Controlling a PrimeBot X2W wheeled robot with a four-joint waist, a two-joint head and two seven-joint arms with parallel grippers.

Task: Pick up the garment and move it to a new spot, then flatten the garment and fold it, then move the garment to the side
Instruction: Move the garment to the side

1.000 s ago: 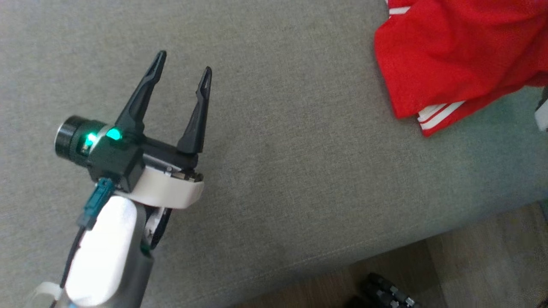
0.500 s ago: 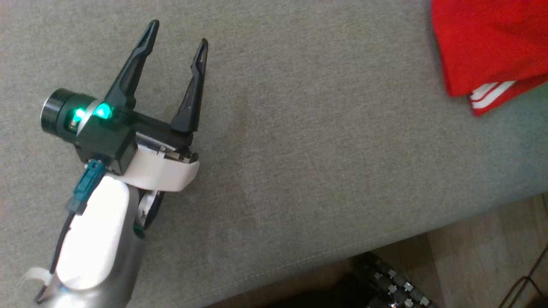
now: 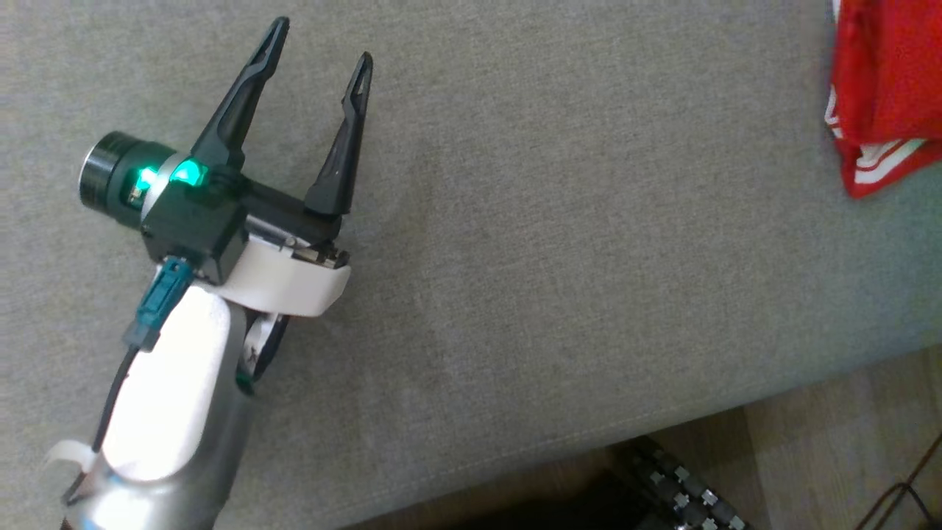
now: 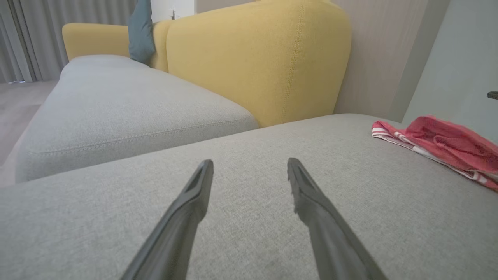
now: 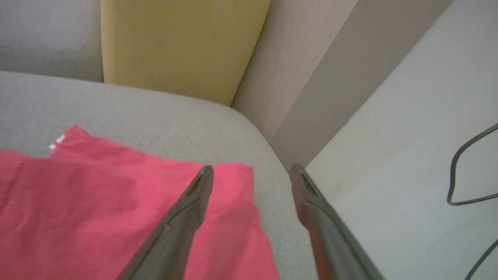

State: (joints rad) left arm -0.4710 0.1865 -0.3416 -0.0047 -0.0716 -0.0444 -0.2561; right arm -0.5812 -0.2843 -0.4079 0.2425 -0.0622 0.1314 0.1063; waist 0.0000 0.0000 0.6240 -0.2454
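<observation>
Grey fabric seat [image 3: 552, 221] bears the folded red striped garment [image 3: 883, 73] at right; I judge all done, left gripper [image 3: 321, 40] and right gripper [image 5: 251, 168] gaping empty.

In right wrist view, garment [image 5: 97, 217] runs off left & bottom edges; right gripper [image 5: 252, 171] finger on view's left hides a strip of it. To right of left gripper [image 4: 249, 165] jaws, garment is cut by view's edge. Thin cable [image 5: 455, 182], right of right jaws, ends off-view.

On cushion [image 3: 552, 258] — left tool [image 3: 321, 40] left, garment [image 3: 883, 88] right.
</observation>
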